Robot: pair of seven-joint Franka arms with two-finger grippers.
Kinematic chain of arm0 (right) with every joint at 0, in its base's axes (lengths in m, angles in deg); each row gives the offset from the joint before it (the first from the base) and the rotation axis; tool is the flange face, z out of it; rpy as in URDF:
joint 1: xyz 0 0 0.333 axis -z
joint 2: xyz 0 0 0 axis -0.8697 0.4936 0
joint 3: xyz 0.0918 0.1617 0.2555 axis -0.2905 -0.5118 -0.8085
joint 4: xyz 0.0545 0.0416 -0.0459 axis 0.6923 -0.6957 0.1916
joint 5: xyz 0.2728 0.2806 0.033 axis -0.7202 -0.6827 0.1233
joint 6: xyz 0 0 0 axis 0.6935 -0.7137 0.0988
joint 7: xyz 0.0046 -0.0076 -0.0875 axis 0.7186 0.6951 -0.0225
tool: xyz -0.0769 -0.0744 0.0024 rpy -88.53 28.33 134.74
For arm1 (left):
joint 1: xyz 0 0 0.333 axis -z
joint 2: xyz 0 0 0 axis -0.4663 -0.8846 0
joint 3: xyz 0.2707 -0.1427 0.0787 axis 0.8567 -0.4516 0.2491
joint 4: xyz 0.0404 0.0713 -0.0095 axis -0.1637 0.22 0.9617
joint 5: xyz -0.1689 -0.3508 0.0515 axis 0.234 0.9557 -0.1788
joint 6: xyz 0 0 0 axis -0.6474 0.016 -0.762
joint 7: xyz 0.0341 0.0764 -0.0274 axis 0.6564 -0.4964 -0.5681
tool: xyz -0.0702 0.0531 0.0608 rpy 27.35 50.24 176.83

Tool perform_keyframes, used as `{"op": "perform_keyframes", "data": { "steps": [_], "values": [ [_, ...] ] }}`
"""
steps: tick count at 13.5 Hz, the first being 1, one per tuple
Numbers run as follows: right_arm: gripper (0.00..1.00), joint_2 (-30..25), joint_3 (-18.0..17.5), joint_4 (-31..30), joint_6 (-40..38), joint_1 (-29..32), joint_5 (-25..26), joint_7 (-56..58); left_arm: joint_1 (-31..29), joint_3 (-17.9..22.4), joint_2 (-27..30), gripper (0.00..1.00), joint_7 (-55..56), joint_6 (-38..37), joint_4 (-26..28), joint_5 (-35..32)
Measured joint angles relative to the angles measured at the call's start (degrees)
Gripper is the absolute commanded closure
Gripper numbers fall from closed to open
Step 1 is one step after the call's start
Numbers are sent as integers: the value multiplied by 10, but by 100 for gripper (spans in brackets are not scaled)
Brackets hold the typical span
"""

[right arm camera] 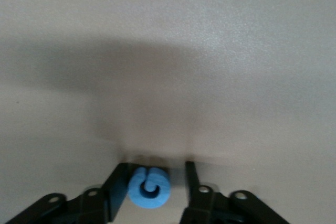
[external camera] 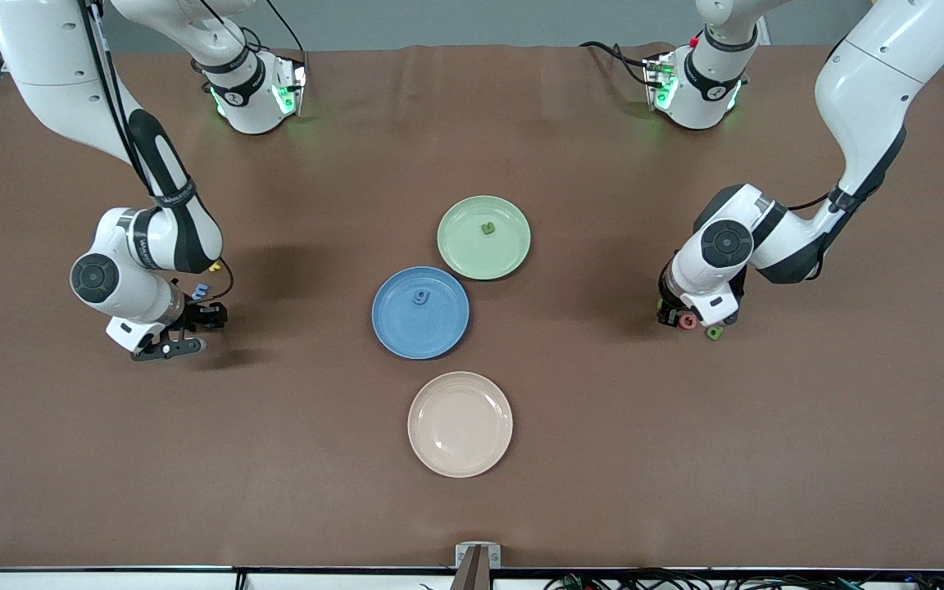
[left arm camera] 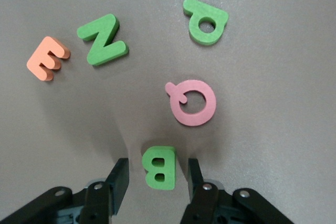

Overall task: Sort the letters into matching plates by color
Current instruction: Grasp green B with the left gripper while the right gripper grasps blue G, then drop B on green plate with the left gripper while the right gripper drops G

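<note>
The blue plate (external camera: 403, 338) holds one blue letter (external camera: 420, 296). The light green plate (external camera: 462, 247), farther from the front camera, holds one green letter (external camera: 487, 229). My left gripper (left arm camera: 158, 161) is low over the table at the left arm's end, open around a green B (left arm camera: 160, 167) with a gap on each side. Green N (left arm camera: 102, 39) and a green P (left arm camera: 206, 21) lie close by. My right gripper (right arm camera: 156, 166) is down at the right arm's end. A round blue letter (right arm camera: 149, 187) sits between its jaws, touching one finger (right arm camera: 119, 182) and clear of the other.
A cream plate (external camera: 460, 424) lies nearest the front camera. A pink Q (left arm camera: 191, 103) and an orange E (left arm camera: 47, 58) lie among the green letters. Beside the right arm's wrist a pale blue letter (external camera: 200, 289) and a yellow one (external camera: 214, 266) show.
</note>
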Motion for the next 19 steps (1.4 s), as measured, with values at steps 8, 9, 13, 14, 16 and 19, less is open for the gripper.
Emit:
{"op": "perform_keyframes", "data": {
  "steps": [8, 9, 13, 14, 16, 19],
  "values": [
    [76, -3, 0, 0, 0, 0, 0, 2, -2, -4, 1, 100, -7, 3, -3, 0],
    [76, -3, 0, 1, 0, 0, 0, 2, -3, -10, 4, 100, -11, 3, -6, 0],
    [77, -10, -3, 8, -30, -1, 0, 2, -5, -64, 21, 100, -12, -6, -17, 0],
    [77, -17, -4, 13, -46, -5, 0, 2, -5, -82, 24, 100, -10, -18, -22, 0],
    [77, -38, -6, 23, -86, -17, 0, -6, -5, -122, 27, 100, -5, -50, -36, 0],
    [77, -70, -9, 31, -131, -60, 0, -75, 6, -177, 28, 100, -1, -70, -43, 0]
  ]
}}
